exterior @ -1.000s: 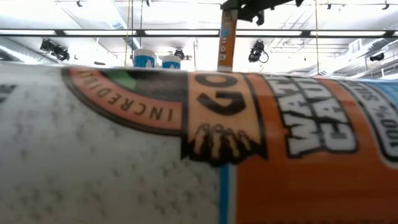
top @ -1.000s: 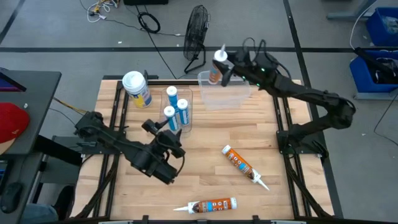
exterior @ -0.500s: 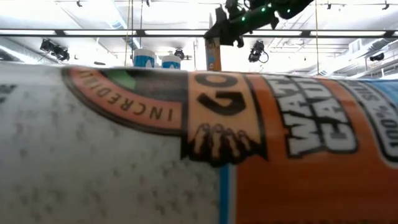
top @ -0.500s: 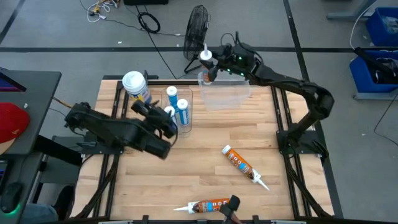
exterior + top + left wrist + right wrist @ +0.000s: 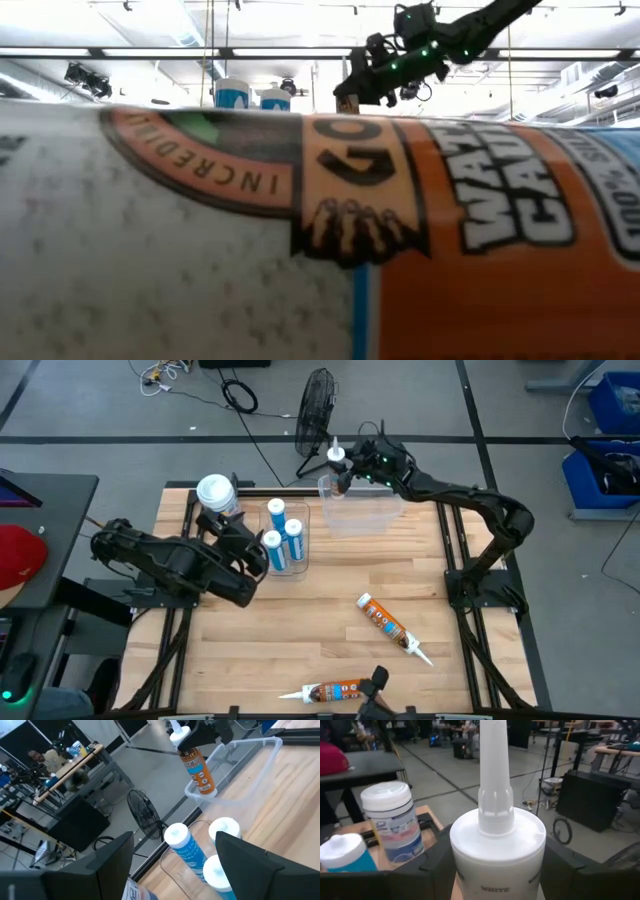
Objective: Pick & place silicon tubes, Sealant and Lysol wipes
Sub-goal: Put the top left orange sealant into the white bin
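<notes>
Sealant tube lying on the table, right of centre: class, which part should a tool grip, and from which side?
Probably the sealant tube at its round mid-body, from above, fingers across its width: it lies flat and diagonal, and its nozzle tapers thin.

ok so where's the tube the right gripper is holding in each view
High view: held sealant tube at the back edge, over the clear bin.
Low view: top centre, under the right gripper.
Left wrist view: upper middle, over that bin.
Right wrist view: fills the centre.
Shared landmark: the clear bin.
</notes>
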